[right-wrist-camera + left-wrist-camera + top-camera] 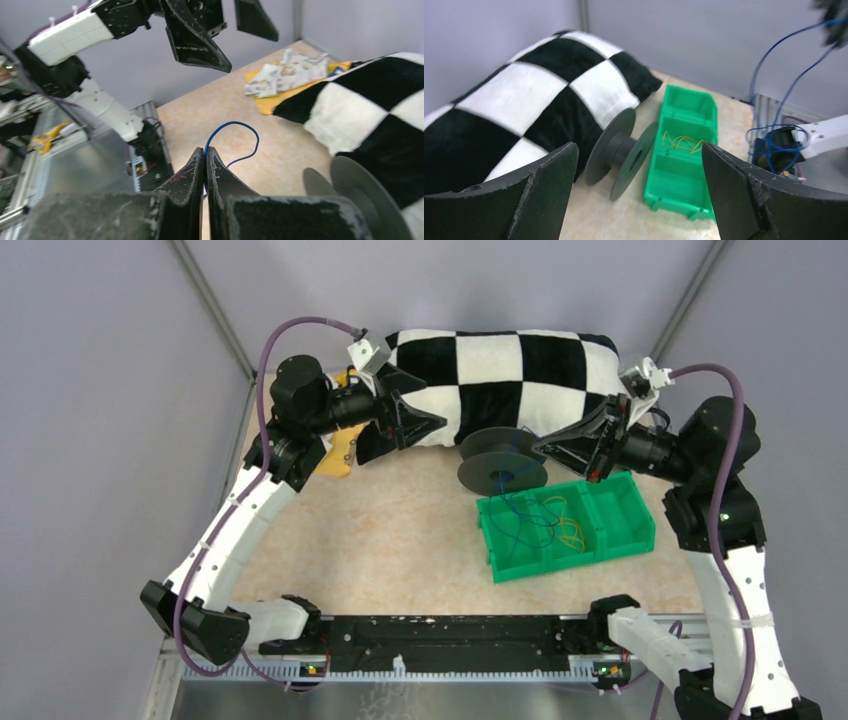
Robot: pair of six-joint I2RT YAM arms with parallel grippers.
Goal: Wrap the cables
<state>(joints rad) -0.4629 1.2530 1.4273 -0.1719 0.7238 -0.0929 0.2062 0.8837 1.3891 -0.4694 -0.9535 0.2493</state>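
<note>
The left gripper [420,418] hangs with its jaws spread wide and nothing between them, above the far left of the counter [390,540] and in front of a black-and-white checked pillow [500,370]. To its right the black spool [497,466] stands on the rims of its two flanges, close against the pillow and just beyond the green tray [575,558]. In the left wrist view its core looks bare, so the winding appears to be only at its start.

The thin blue cable [233,122] hangs loose in the air from the right gripper, while only some yellow-orange strands [570,530] lie in the tray. That gripper's jaws are pressed together on the cable, which curls out in a small loop just past the tips. The gripper is held above the counter, right of the spool.

The step in hand looks like bringing the lifted cable to the left gripper. The next move would likely call for passing the cable to the left gripper in the air. The empty left gripper would need to close on the cable to take it over. The slack hangs in the air, clear of the tray.
</note>
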